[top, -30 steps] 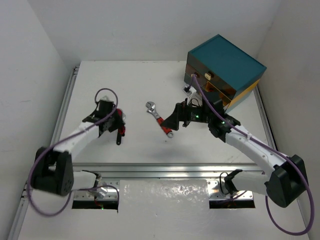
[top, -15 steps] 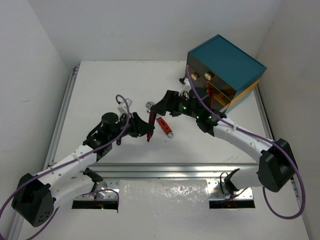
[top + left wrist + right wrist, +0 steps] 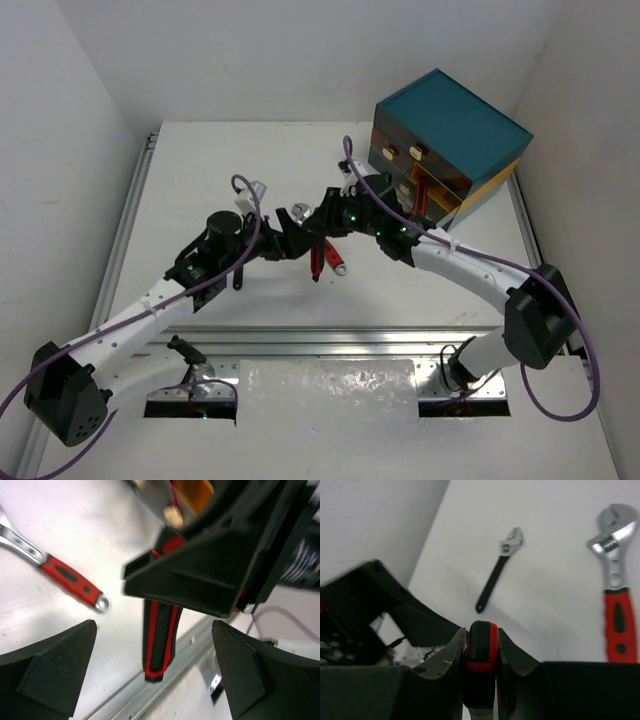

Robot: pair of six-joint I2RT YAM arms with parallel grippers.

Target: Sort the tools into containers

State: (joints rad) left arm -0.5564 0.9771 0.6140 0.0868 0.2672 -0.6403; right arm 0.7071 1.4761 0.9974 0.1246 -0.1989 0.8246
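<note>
Top external view: a white table (image 3: pixel 250 165) is boxed in by plain walls on the left, back and right. A metal rail (image 3: pixel 128 225) runs along its left edge, and another runs along the near edge just ahead of the arm bases. A teal-topped chest (image 3: pixel 455 125) fills the far right corner. Its drawers (image 3: pixel 405 158), with cream knobs, face the middle of the table. Open white surface shows at the far left and far centre, so that is where I see room to move. The middle is crowded, because both arms reach in and meet there, well away from walls and rails.

The left gripper (image 3: pixel 288 243) and the right gripper (image 3: pixel 324 228) sit nose to nose, just beside each other. The pliers (image 3: pixel 316 262), red and black, hang below them over the table.

In the right wrist view, my right fingers (image 3: pixel 515 662) are pinched narrow on one pliers handle, one pressed against each side of it. In the left wrist view, my left fingers (image 3: pixel 55 665) stand wide apart, one on either side of the hanging handle, with a clear gap to it on both sides. They hold nothing.

A red-handled wrench (image 3: pixel 67 574) lies flat on the table near the pliers. A small black-handled wrench (image 3: pixel 497 572) lies apart from it.
</note>
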